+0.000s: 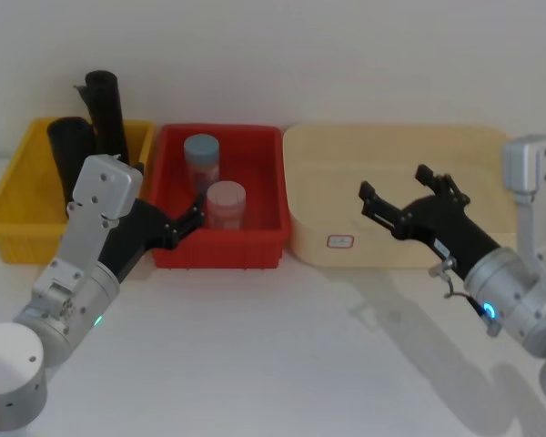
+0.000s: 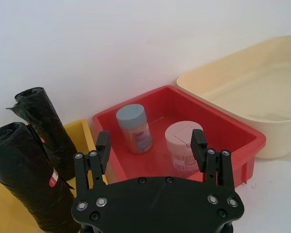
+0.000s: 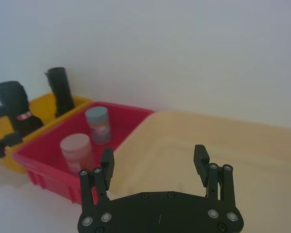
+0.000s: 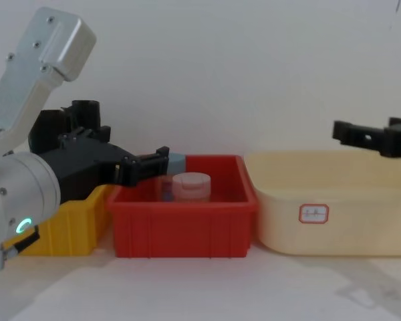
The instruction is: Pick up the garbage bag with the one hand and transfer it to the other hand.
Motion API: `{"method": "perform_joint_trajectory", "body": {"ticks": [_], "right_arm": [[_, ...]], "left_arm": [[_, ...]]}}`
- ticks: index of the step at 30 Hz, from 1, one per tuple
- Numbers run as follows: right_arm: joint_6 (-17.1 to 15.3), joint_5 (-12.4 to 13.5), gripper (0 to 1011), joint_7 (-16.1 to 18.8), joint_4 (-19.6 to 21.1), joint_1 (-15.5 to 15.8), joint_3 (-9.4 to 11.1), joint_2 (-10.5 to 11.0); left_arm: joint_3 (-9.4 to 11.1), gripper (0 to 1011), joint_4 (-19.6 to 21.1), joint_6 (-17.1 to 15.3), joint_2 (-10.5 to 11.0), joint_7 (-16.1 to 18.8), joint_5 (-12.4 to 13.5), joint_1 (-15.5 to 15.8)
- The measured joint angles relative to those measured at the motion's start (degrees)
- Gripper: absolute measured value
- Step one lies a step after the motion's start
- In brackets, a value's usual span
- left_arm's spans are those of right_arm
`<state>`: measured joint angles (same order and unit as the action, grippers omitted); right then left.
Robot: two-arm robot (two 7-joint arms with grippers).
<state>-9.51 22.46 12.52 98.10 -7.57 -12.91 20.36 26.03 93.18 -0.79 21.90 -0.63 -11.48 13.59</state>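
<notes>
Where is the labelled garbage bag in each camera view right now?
Head view: garbage bag, upper left, in the yellow bin.
Left wrist view: the nearer, thicker roll, label visible.
Right wrist view: the roll farthest from the red bin, label visible.
Chest view: behind the left gripper, hard to tell apart.
Shared landmark: the red bin beside the yellow one.

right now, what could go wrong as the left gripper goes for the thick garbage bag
The thick black glossy plastic roll with the red-and-white label stands close beside a slimmer, taller black roll in the yellow bin, so the open left gripper might catch both. Swinging over, it could also clip the pink-lidded jar near it.
</notes>
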Motion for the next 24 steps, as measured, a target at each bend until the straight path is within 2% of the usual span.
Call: {"method": "perform_joint_trajectory", "body": {"ticks": [5,8,9,13,15,18,19,24], "right_arm": [[-3.04,2.41,1001,3.3,-1.98,-3.98,-0.46,0.2],[-4.88,3.83,1001,5.55,-3.94,-7.1,-0.96,0.2],[-5.89,4.58,1001,6.92,-5.23,-8.99,-1.35,0.12],[-7.56,5.77,1001,9.28,-8.16,-12.61,-2.25,-0.24],[-9.01,6.83,1001,12.22,-12.46,-17.03,-3.45,-1.03],[-9.68,7.29,1001,14.06,-16.38,-20.61,-4.61,-1.98],[-10.03,7.52,1001,15.35,-19.02,-22.81,-5.28,-2.64],[-10.61,7.75,1002,18.15,-27.03,-29.08,-7.51,-4.91]], "left_arm": [[0.0,1000,0.0,0.0,0.0,0.0,0.0,0.0],[0.0,1000,0.0,0.0,0.0,0.0,0.0,0.0],[0.0,1000,0.0,0.0,0.0,0.0,0.0,0.0],[0.0,1000,0.0,0.0,0.0,0.0,0.0,0.0],[0.0,1000,0.0,0.0,0.01,0.0,0.0,0.0],[0.0,1000,0.0,0.0,0.0,0.0,0.0,0.0],[0.0,1000,0.0,0.0,0.0,0.0,0.0,0.0],[0.0,1000,0.0,0.0,0.0,0.0,0.0,0.0]]}}
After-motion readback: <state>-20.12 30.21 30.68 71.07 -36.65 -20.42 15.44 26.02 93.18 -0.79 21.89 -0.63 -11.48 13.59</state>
